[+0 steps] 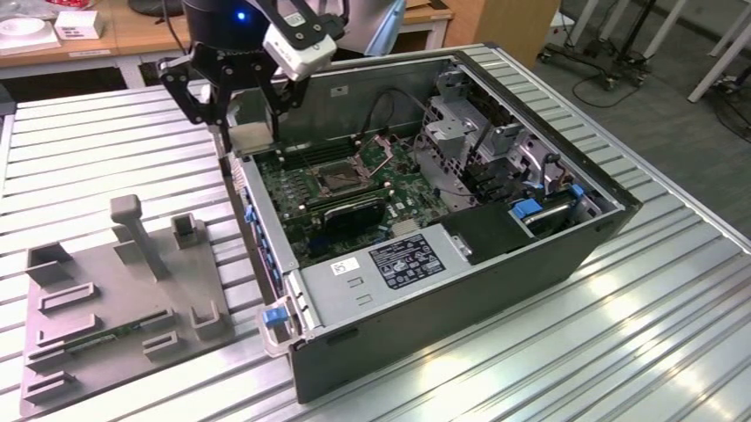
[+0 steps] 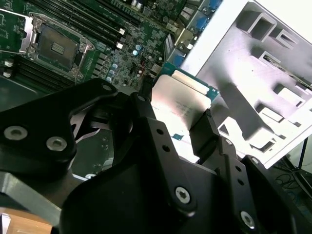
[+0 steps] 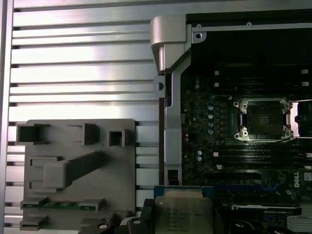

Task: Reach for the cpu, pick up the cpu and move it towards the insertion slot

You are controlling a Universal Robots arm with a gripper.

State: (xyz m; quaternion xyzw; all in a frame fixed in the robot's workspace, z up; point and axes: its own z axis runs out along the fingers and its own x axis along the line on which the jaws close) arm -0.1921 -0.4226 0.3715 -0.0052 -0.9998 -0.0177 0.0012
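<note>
The cpu (image 2: 183,100) is clamped between the gripper (image 2: 170,126) fingers, held above the computer case (image 1: 586,255) edge. The insertion slot (image 1: 332,178) is seen at about four o'clock from the gripper in the exterior view, well apart.

The cpu (image 2: 181,103) is a flat square chip with a silvery-white metal top and a thin green rim; print on the lid is not read. In the second wrist view it sits tilted, clamped at 2 opposite edges between dark fingers (image 2: 204,132), clear of any surface. In the first wrist view the cpu (image 3: 184,210) hangs over the near edge of the green board. The insertion slot (image 3: 263,120) is a square socket with a shiny metal frame and dark centre, set flat in the board, uncovered and vacant. In the exterior view the insertion slot (image 1: 337,178) lies well apart from the cpu (image 1: 253,138).
</note>
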